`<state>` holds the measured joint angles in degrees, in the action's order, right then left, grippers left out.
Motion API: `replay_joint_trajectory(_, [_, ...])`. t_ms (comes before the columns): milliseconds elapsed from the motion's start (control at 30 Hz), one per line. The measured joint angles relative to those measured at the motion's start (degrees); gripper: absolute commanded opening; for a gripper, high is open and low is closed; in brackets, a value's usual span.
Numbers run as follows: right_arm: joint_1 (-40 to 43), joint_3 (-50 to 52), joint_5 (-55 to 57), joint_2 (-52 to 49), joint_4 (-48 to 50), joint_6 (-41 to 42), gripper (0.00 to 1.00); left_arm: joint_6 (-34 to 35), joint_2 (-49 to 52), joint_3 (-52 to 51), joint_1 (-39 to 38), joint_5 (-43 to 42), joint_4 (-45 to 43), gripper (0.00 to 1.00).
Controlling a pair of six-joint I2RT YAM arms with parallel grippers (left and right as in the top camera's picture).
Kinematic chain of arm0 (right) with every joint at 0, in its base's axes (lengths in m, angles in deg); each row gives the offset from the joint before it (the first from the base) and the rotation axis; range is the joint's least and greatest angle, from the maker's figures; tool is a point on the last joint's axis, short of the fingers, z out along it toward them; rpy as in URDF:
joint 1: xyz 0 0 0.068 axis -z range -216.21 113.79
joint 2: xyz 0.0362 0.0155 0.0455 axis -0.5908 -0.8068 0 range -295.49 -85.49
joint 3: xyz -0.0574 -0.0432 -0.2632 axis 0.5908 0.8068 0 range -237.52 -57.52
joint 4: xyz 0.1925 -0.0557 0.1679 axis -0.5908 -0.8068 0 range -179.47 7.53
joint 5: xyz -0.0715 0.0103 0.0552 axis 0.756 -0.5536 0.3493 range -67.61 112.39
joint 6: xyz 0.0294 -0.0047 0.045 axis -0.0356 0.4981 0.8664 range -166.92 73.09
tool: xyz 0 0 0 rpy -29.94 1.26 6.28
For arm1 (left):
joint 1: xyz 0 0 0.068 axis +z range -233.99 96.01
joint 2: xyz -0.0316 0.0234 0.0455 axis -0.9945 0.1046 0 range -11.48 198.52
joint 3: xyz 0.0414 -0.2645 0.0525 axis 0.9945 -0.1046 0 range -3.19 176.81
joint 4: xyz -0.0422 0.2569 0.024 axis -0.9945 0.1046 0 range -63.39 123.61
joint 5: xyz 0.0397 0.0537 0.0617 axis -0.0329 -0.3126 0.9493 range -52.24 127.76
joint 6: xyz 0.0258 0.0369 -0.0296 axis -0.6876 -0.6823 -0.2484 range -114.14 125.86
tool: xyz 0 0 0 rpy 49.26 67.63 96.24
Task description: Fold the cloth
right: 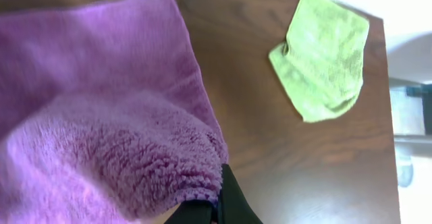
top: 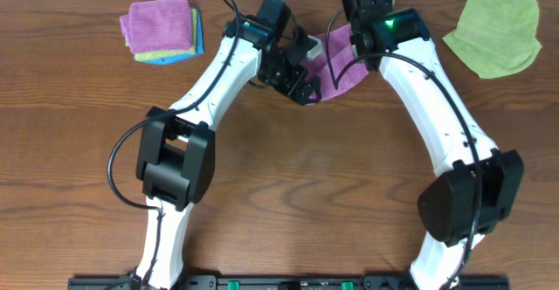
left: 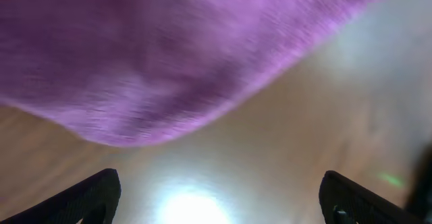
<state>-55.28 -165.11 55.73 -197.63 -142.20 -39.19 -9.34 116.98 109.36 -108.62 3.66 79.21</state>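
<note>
Cloth (top: 342, 63) sits at the far middle of the tabletop (top: 306, 176), between the two arms. Its visible strip runs on a diagonal, near-left to far-right, and the rest is hidden under the arms. Right hand (right: 217, 200) is pinched shut on a fuzzy edge, which is raised over the flat part. Left hand (left: 219, 204) is spread wide and holds nothing, with the cloth just beyond its fingers. Green cloth (top: 493, 32) lies well apart, at far right.

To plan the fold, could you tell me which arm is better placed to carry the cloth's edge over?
Probably the right: the right gripper is shut on an edge of the cloth, while the left gripper is open and empty.
</note>
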Motion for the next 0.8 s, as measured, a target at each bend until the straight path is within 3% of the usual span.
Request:
replay_joint_trajectory(167, [0.0,-0.1,-0.3,0.0,-9.6,3.2,0.01,1.2,0.0,0.0,0.2,4.1,-3.0,0.95])
replay_joint_trajectory(367, [0.0,-0.3,-5.1,0.0,-27.8,10.5,0.01,1.9,0.0,0.0,0.2,5.9,-5.3,0.95])
replay_joint_trajectory(400, [0.0,-0.3,-5.2,0.0,-28.8,11.5,0.17,2.0,0.0,0.0,0.2,6.0,-5.3,0.95])
replay_joint_trajectory(433, [0.0,-0.3,-5.3,0.0,-29.3,12.5,0.51,2.0,0.0,0.0,0.2,6.1,-5.4,0.95])
replay_joint_trajectory(467, [0.0,-0.3,-5.3,0.0,-29.4,13.1,0.73,2.1,0.0,0.0,0.2,6.1,-5.6,0.95])
replay_joint_trajectory(600, [0.0,-0.3,-5.2,0.0,-28.4,14.2,0.86,2.4,0.0,0.0,0.2,6.1,-6.6,0.95])
replay_joint_trajectory(800, [0.6,-0.3,-5.1,0.0,-25.8,14.4,0.87,3.5,0.0,0.0,0.2,6.1,-11.5,0.95])
